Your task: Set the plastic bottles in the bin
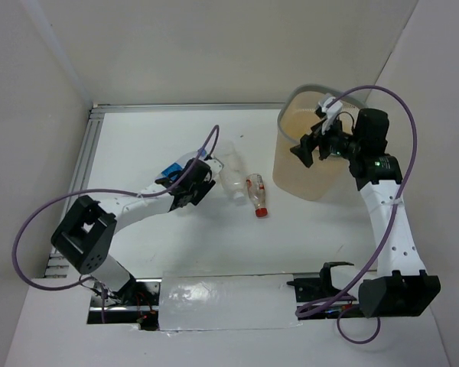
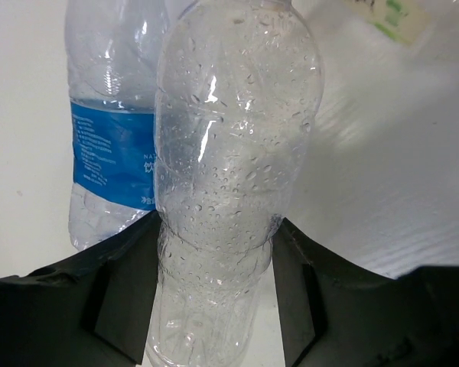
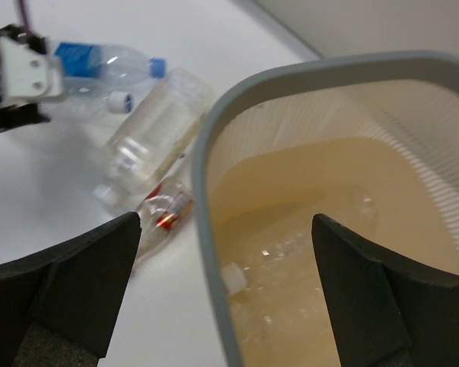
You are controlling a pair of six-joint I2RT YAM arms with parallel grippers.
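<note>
**Left tool clamped on a clear bottle, right tool spread over the bin**

The left tool [image 2: 216, 237] has its two dark fingers [image 2: 126, 294] pressed against opposite sides of an unlabelled clear bottle [image 2: 229, 153]. The bottle is beaded with droplets inside and sits squarely between the fingers. In the wrist view a blue-labelled bottle [image 2: 111, 145] lies just behind it to the left. Whether the two touch cannot be told.

From above, the left arm reaches across the white tabletop [image 1: 138, 138] towards its middle. Just beyond the left tool lies a wide clear bottle [image 1: 231, 180] on its side. Next to that lies a red-capped bottle [image 1: 258, 196], its cap pointing towards the near edge. This bottle rests between the wide one and the bin [image 1: 310, 180], close to the bin's base without touching it.

The bin stands at the far right of the tabletop, beige with a grey rim [image 3: 206, 153]. The right tool [image 3: 226, 222] hangs over its near-left rim. Its fingers stand wide apart with nothing between them.

Inside the bin, on the bottom, lie clear bottles [image 3: 291, 252], one showing a white cap [image 3: 231, 277]. How many are there is hard to make out.
</note>
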